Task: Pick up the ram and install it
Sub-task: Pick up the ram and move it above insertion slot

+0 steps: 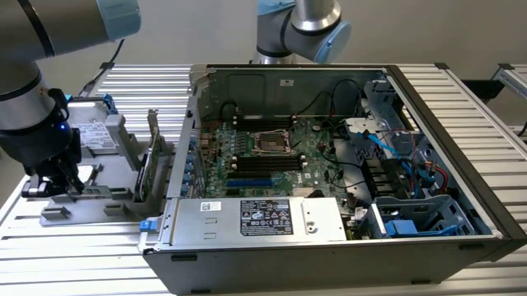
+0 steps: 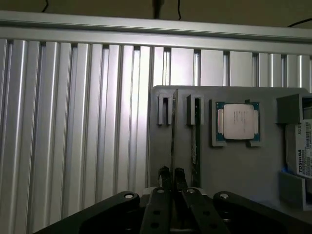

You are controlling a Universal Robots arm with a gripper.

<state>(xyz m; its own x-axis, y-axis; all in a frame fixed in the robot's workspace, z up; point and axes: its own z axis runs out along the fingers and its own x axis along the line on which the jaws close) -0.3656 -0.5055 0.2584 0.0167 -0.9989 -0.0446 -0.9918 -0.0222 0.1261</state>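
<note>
Claw [image 1: 51, 182] is down over the grey parts tray [image 1: 115, 208] at the exterior view's lower left. The tray sits on the slatted table [image 1: 74, 259], right beside the open computer case [image 1: 436, 102] filling centre and right. In the wrist view the fingers [image 2: 163, 173] are pinched nearly together with the ram [image 2: 173, 139] between them, so I read the claw as clamped on the ram. The ram is held on edge above the tray, lifted out of its slot, as far as I can tell. Edge-up storage makes sense: both flat faces are exposed for a pinch and a straight pull. Tray contents: a second stick [image 2: 195, 141] in the neighbouring slot just beside the first, a processor chip [image 2: 239, 122] flat in its own square pocket, and a hard drive [image 1: 92, 137] propped up at the back of the tray. A green expansion card [image 1: 152, 157] stands on edge in the tray, at the end nearest the case. One pocket per part probably keeps things from shifting, so pickup poses repeat. The case lies on its side with the lid off and the motherboard [image 1: 317, 145] facing up, giving the arm top access. Inside are a processor socket [image 1: 269, 140], long black memory slots [image 1: 265, 163] just below it in frame, blue cables [image 1: 394, 145] to the right, and a power supply [image 1: 257, 217] along the near edge. Those memory slots are empty.
</note>
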